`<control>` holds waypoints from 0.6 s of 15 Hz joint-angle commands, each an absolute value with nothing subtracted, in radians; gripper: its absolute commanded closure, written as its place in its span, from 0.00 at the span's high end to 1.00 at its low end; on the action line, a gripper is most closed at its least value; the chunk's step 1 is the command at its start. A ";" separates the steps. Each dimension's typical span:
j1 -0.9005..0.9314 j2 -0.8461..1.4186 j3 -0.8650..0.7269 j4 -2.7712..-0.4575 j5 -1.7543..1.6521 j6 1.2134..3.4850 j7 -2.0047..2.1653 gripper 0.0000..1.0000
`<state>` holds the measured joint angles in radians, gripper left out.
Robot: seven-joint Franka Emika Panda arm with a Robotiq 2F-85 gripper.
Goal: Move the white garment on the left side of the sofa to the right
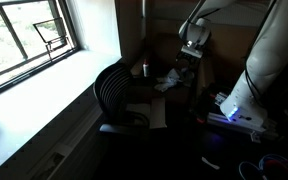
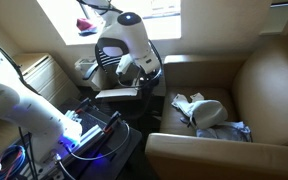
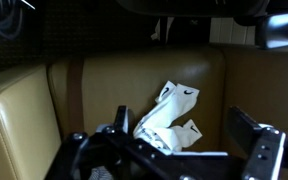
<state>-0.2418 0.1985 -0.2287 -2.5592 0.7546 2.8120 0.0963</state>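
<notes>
Gripper (image 3: 184, 132): jaws spread wide with nothing between them, so it is empty. In an exterior view the gripper (image 2: 132, 68) hangs out beyond the front edge of the sofa (image 2: 269, 85), well apart from the cloth. It is held high and back, I judge, so the wrist camera takes in the whole seat before any descent.

White garment (image 2: 188, 106): a crumpled heap on the seat cushion (image 3: 94, 110), near the front edge and roughly midway between the two armrests. In the wrist view the white garment (image 3: 169, 115) stands up in loose folds, which gives the fingers a raised ridge to pinch.

Grey-blue cloth (image 2: 227, 128): lies just beside it, toward one back corner of the seat. Whether the two touch is unclear, as a dark patch sits between them.

Status (judgement): approach phase, with the garment not yet grasped or shifted.

Next move calls for a drop straight onto the highest fold, closing on a thick bunch. The limp fabric will trail on lifting, so lift clear before traversing.

Risk: snagging the grey-blue cloth along with it.
</notes>
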 commanded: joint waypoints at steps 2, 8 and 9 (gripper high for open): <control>-0.267 0.250 -0.230 -2.525 0.765 2.794 0.083 1.00; -0.305 0.300 -0.154 -2.448 1.051 2.960 0.037 1.00; -0.310 0.304 -0.138 -2.429 1.117 3.003 0.004 1.00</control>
<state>-0.2722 0.2913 -0.2000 -2.4756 0.9599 2.9085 0.0826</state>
